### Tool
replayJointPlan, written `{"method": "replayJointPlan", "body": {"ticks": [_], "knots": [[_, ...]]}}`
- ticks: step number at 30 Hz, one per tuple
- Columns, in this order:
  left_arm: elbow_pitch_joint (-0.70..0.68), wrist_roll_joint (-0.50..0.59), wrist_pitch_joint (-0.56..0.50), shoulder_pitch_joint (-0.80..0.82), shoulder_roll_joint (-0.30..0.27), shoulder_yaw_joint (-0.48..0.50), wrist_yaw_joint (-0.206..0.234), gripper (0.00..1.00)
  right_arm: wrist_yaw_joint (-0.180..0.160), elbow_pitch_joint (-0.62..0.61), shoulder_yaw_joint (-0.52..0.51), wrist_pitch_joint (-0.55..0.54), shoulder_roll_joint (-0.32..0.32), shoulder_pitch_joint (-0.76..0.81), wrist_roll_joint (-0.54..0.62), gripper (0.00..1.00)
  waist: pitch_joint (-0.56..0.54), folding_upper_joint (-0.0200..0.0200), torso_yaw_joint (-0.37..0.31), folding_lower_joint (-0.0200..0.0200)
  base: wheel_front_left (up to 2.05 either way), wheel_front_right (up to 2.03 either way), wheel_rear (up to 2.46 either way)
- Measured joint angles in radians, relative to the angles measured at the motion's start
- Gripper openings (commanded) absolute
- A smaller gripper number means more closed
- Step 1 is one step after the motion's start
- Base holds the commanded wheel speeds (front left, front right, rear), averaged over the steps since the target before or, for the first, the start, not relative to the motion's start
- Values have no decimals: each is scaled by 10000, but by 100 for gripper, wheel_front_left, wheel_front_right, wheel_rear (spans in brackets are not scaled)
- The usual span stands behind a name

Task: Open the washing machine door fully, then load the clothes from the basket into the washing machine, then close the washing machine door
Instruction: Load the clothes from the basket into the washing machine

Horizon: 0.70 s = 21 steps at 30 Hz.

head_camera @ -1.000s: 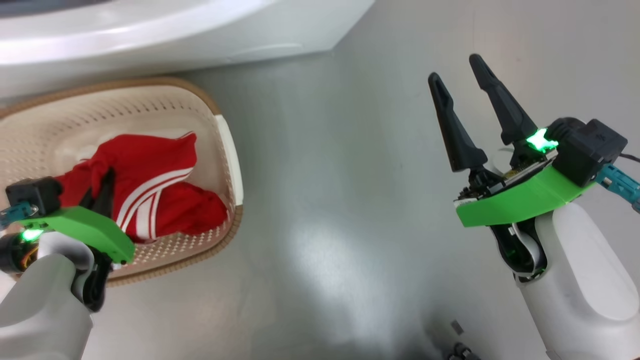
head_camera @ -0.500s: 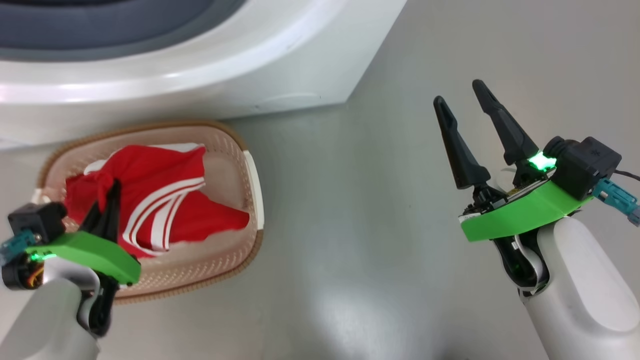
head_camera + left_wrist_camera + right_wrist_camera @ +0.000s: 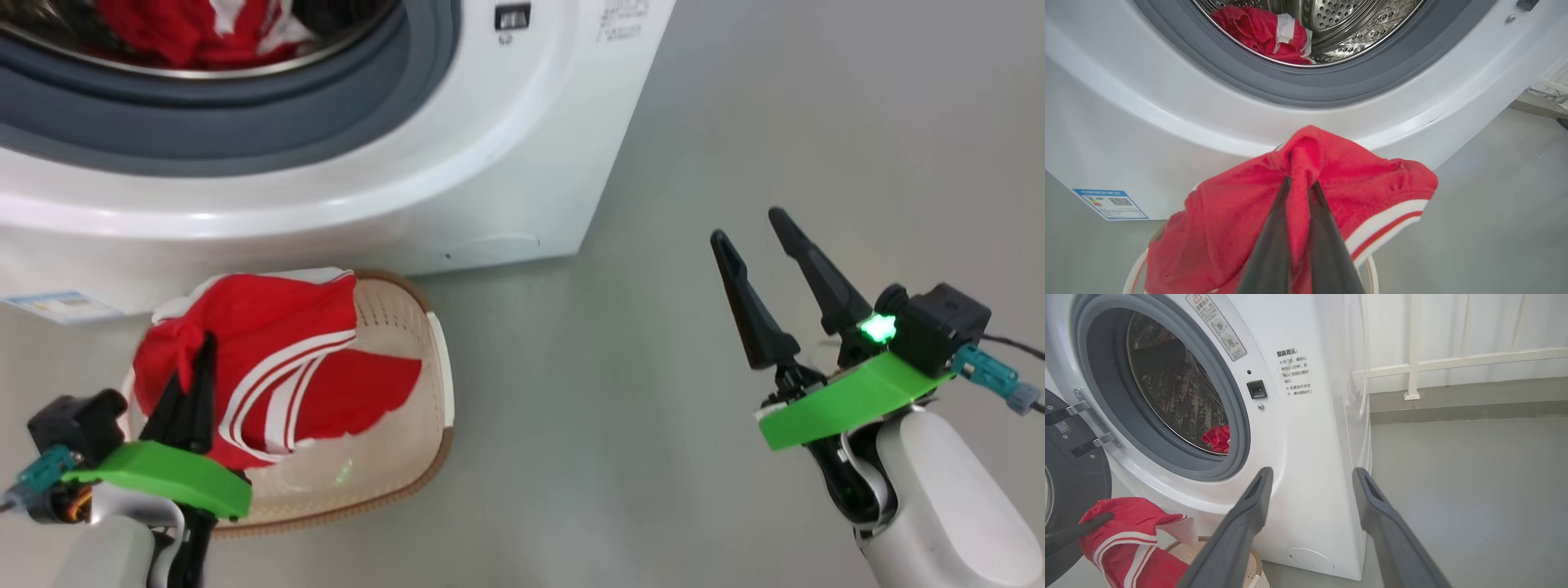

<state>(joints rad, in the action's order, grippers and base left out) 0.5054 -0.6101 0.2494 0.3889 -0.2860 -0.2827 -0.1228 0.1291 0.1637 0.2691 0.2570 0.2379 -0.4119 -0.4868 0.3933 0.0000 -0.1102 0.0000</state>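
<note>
My left gripper [image 3: 208, 343] is shut on a red garment with white stripes [image 3: 277, 359], pinching a bunched fold of it [image 3: 1300, 183]. The clothes hang over the cream basket [image 3: 408, 408], partly above its brown rim. The basket stands on the floor right in front of the washing machine [image 3: 490, 163]. More red clothes [image 3: 1261, 32] lie in the steel drum. The washing machine door [image 3: 1073, 477] is swung open at the left, dark inner face showing. My right gripper [image 3: 747, 226] is open and holds nothing, out over the floor to the right of the washer's corner.
A blue energy sticker [image 3: 57, 306] sits low on the washer front, and a round white flap [image 3: 1309, 559] sits near its lower right corner. A white railing [image 3: 1412, 363] runs along the wall behind. Open grey floor [image 3: 653, 408] lies between basket and right arm.
The head camera has tilted up, bringing the drum opening into view. My left gripper has lifted the red garment from the basket's floor to above its rim. The right gripper stays open.
</note>
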Motion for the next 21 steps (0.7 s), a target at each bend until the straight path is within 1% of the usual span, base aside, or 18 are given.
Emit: {"method": "replayJointPlan", "body": {"ticks": [10, 21], "knots": [[-1714, 629, 0, -1058, 173, 351, 334, 0, 0, 146, 8, -2, 128, 533, -107, 100, -1105, 0, 190, 0, 0, 0, 0], [-3611, 882, -4, -1945, 140, 533, 1041, 0, 0, 178, -75, -2, 153, 1035, -167, 100, -1889, 0, 332, 0, 0, 0, 0]]}}
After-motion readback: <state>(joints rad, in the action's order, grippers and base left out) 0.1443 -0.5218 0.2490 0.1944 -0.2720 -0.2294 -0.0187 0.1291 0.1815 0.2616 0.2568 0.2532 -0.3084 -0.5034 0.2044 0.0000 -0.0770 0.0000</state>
